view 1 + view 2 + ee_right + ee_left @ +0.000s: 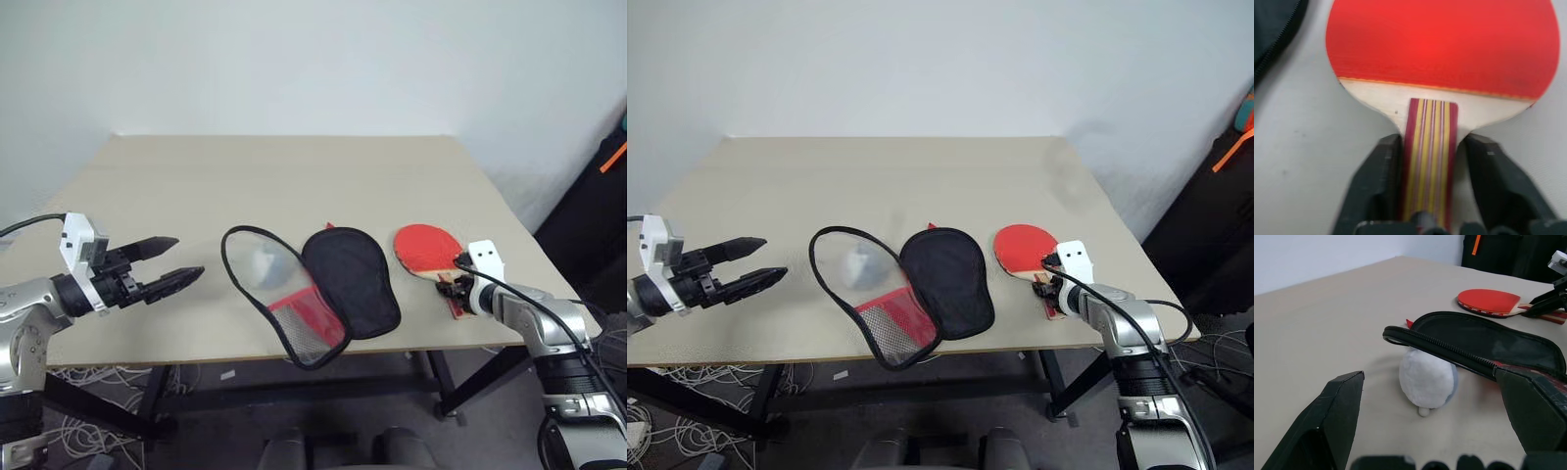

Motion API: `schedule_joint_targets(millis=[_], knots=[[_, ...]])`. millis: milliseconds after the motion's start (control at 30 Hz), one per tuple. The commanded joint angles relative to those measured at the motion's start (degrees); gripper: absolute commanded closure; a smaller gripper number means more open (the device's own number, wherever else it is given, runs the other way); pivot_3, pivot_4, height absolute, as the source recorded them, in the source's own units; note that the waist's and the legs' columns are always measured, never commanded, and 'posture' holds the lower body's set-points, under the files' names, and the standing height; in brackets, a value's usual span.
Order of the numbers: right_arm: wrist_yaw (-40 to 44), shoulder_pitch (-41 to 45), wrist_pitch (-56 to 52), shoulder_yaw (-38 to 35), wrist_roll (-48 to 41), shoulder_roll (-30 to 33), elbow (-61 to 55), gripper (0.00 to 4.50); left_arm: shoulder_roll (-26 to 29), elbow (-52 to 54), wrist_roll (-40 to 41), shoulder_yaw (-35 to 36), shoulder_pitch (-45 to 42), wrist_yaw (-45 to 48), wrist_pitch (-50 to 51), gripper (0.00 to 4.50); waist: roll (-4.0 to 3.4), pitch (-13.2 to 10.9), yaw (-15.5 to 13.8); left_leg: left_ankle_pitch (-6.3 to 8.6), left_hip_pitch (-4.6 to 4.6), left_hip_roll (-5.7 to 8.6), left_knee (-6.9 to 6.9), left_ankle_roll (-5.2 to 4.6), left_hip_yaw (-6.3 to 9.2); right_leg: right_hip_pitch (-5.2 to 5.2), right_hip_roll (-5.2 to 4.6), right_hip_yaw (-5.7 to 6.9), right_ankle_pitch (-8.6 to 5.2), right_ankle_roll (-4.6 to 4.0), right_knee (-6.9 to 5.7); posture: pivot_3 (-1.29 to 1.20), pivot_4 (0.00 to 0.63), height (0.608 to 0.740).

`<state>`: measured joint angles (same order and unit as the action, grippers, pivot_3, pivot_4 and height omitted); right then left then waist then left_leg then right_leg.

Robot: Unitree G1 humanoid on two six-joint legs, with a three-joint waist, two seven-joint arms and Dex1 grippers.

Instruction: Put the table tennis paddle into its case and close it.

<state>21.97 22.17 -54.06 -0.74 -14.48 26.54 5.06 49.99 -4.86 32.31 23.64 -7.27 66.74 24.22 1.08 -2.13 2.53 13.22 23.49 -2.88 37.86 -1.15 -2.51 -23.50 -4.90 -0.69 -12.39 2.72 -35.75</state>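
While right jaws grip the paddle (1442, 54) handle, left jaws gape beside the case (338, 279).

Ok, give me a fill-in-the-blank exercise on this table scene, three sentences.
1. The right gripper has its fingers on either side of the paddle's ____.
2. The case lies ____, not zipped shut.
3. The small white lump sits on the table under the case's raised ____ edge.

Missing words: handle; open; zip
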Motion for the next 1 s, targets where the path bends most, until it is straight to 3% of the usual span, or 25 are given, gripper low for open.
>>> schedule_joint_targets(millis=[33,200,333,600,1000], knots=[[-5.6,3.0,1.3,-4.8,2.1,0.2,1.1,3.19,0.1,0.8,0.5,0.2,-1.4,-0.3,-0.7,0.0,0.01,0.0,0.0,0.0,0.0,0.0,0.02,0.0,-0.01,0.0,0.0,0.0,0.01,-0.01,0.0,0.0,0.0,0.74],[-7.2,8.8,1.3,-10.1,-3.3,-4.7,-2.2,3.19,-0.5,0.9,0.2,-0.3,-1.5,-1.1,-1.1,0.0,-0.43,-0.3,0.0,-0.01,0.11,0.02,-0.02,-0.01,-0.05,-0.15,-0.02,-0.03,0.04,-0.03,-0.03,0.0,0.0,0.74],[-5.1,10.5,-4.8,-6.9,-7.5,-9.2,-11.2,3.19,-0.8,1.1,0.4,-0.6,-1.5,-1.4,-1.0,0.0,-0.5,-0.3,0.7,-0.16,0.11,-0.1,-0.32,-0.22,-0.08,-0.34,0.17,-0.12,0.2,-0.04,-0.09,0.0,0.0,0.74],[-11.3,10.9,-14.9,-1.4,-7.2,-19.3,-15.2,3.19,-1.1,2.9,0.9,-0.5,0.0,-2.4,-0.7,0.0,-0.47,-0.2,0.0,-0.22,0.23,-0.11,-0.24,-0.11,-0.05,-0.36,0.15,-0.08,0.24,-0.14,-0.08,0.0,0.0,0.74],[-12.5,6.9,-16.6,5.2,-4.9,-23.5,-11.7,3.19,-0.6,5.0,1.6,0.7,2.1,-3.8,0.3,0.0,-0.46,-0.2,0.4,-0.22,0.25,-0.08,-0.36,-0.07,-0.11,-0.49,0.1,-0.06,0.26,-0.16,-0.12,0.0,0.0,0.74]])
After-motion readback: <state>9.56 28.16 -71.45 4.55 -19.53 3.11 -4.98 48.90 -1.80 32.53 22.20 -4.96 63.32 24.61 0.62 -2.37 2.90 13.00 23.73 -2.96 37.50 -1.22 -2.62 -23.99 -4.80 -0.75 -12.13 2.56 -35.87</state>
